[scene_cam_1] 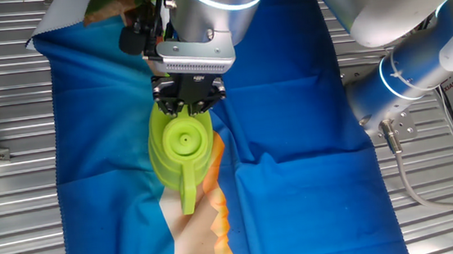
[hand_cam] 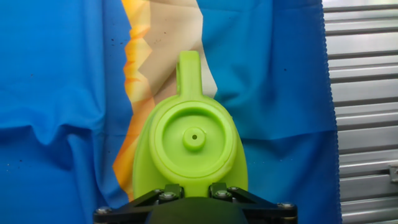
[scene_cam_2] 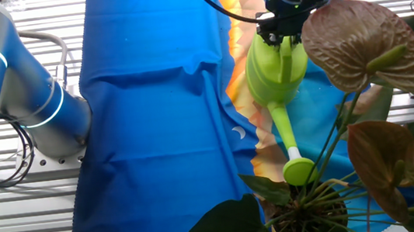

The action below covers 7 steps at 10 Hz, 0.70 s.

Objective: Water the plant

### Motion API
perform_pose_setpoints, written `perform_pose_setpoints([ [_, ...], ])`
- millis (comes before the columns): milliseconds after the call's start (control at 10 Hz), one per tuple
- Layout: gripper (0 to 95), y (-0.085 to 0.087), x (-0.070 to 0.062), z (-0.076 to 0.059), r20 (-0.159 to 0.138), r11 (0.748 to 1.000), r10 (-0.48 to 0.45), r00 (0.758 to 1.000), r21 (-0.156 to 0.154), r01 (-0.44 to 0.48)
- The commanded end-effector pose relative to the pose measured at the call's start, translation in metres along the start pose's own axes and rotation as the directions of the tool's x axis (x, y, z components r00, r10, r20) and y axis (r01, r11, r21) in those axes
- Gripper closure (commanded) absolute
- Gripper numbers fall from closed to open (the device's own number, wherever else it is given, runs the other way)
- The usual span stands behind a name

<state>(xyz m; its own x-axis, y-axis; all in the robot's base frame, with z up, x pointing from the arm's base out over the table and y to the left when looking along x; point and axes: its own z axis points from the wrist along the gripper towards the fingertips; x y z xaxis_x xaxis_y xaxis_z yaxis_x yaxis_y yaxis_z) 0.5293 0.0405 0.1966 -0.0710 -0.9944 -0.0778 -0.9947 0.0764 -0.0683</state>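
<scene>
Jaws clamp watering can (scene_cam_2: 274, 69) handle; plant (scene_cam_2: 363, 114) beyond spout.

opposite overhead views, close hand view, shared watering can (scene_cam_1: 181, 147)

Plant (scene_cam_2: 361, 98), reddish-brown and green leaves, upright
</scene>
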Motion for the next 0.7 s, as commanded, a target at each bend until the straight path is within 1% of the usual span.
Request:
perform_pose_setpoints([
  [100, 95.0, 0.0000, 0.0012, -0.0016, 0.004, 1.000, -0.002, 1.000, -0.002, 0.002],
  [700, 95.0, -0.0001, 0.0065, -0.0059, 0.004, 1.000, -0.005, 1.000, -0.003, 0.005],
])
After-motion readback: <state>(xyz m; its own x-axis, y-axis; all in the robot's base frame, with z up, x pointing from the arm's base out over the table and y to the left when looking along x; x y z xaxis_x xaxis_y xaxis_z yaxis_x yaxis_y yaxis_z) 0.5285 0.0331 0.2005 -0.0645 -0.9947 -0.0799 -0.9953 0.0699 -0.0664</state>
